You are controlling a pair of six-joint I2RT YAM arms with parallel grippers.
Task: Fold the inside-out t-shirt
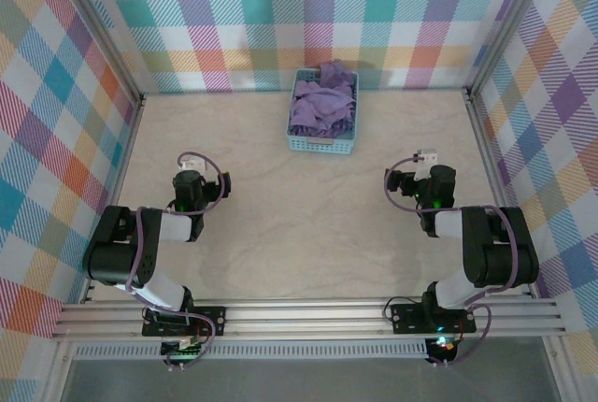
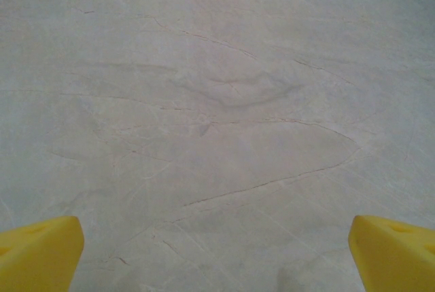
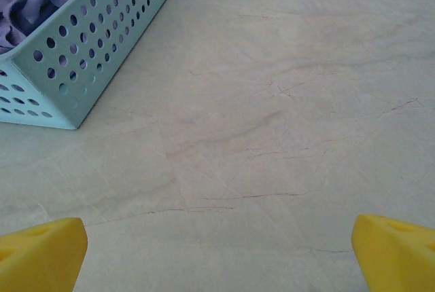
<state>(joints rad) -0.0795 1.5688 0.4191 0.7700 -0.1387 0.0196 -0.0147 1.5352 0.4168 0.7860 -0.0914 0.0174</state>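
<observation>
The lavender-purple t-shirt (image 1: 323,105) lies crumpled in a heap inside a light blue plastic basket (image 1: 320,147), bunched into soft folds, with part of the cloth rising above the rim at the basket's far right corner. No part of the shirt touches the surface outside the basket. From the right wrist, a fold of the purple cloth shows over the rim at the upper left, and the basket's side walls are pierced with rows of round holes. The basket stands on the far middle of the desk (image 1: 308,234), close to the back wall and roughly centred between the two arms. The desk top is a pale beige sheet with fine creases and faint cracked lines, and it is bare around both arms. The left claw (image 1: 191,170) hangs over the left part of the desk, well apart from the basket and nearer the viewer than it. Seen from its own wrist, its yellow fingers (image 2: 41,254) stand at the two lower corners with the wrinkled desk between them, so the claw is spread wide and holds nothing. The right claw (image 1: 422,166) sits over the right part of the desk, likewise well apart from the basket, and faces towards the back wall. Its yellow tips are just as far apart over bare desk, so it is wide and empty too. Plaid walls (image 1: 280,9) in pastel checks close in the desk on three sides.
</observation>
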